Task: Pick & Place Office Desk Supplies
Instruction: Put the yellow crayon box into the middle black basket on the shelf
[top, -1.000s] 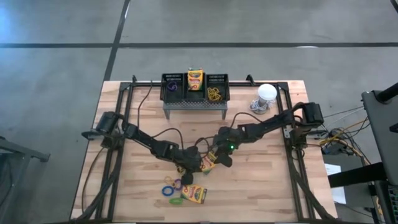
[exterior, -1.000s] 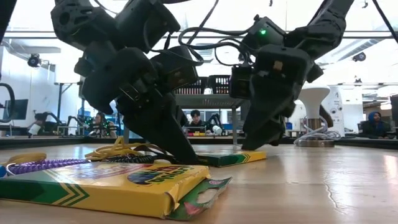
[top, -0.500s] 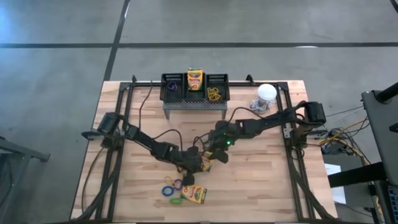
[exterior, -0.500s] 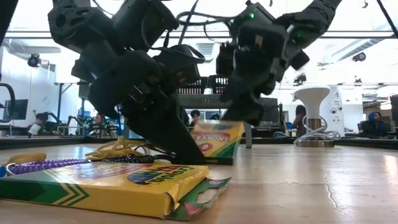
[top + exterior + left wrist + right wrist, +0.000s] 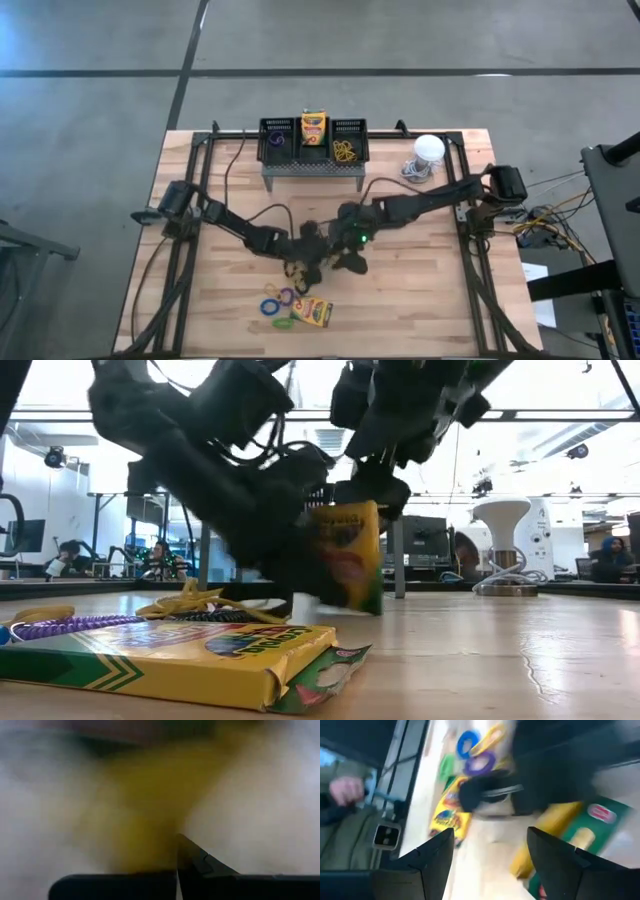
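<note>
Holding a crayon box [image 5: 345,555] upright — left hand, right hand beside.

A yellow blur fills the left wrist view, too smeared to name. In the low view, the crayon box [image 5: 345,555] held upright above the table [image 5: 500,650] is blurred, its gripping fingertips hidden behind dark arm housings. From above, the two grippers beside that box merge into one dark mass. The nearer crayon box [image 5: 170,660] is cut off by the frame's left edge.
</note>
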Controlling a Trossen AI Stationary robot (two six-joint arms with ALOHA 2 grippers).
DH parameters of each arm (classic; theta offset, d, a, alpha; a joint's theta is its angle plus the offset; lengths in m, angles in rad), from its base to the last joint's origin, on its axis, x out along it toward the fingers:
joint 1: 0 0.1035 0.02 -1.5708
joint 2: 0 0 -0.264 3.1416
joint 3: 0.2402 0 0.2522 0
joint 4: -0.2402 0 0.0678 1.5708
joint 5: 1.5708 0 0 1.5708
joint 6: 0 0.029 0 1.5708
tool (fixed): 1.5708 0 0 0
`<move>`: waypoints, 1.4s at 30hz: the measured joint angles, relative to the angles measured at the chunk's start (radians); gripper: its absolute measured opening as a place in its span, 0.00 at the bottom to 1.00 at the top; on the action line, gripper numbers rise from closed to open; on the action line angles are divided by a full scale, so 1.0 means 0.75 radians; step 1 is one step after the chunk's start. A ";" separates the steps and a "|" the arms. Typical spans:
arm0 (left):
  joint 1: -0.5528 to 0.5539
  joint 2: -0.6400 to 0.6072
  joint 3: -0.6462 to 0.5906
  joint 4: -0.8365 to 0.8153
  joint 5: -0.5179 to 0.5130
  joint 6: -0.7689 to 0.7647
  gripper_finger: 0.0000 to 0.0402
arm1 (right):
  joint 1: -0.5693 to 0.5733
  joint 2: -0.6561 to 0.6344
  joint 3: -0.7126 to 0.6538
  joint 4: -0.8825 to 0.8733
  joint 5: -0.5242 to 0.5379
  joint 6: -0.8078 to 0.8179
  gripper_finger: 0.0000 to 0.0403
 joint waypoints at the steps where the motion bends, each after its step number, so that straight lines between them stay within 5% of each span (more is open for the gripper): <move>1: 0.004 -0.002 0.000 0.006 -0.046 -0.001 0.00 | 0.013 0.005 0.007 -0.019 0.017 -0.007 0.62; 13: -0.011 -0.018 -0.004 -0.021 -0.125 0.023 0.00 | 0.103 -0.003 0.002 -0.097 0.319 -0.216 0.62; 20: -0.020 -0.018 -0.003 -0.047 -0.115 0.032 0.00 | 0.291 -0.107 -0.096 -0.389 0.924 -0.435 0.62; 29: -0.022 -0.019 -0.003 -0.055 -0.114 0.034 0.00 | 0.403 -0.113 -0.335 -0.321 1.235 -0.422 0.56; 37: -0.053 -0.025 -0.003 -0.056 -0.116 0.020 0.00 | 0.358 -0.092 -0.368 -0.303 1.239 -0.432 0.35; 42: -0.157 -0.081 -0.003 -0.103 -0.257 -0.004 0.00 | 0.362 -0.067 -0.368 -0.282 1.243 -0.449 0.21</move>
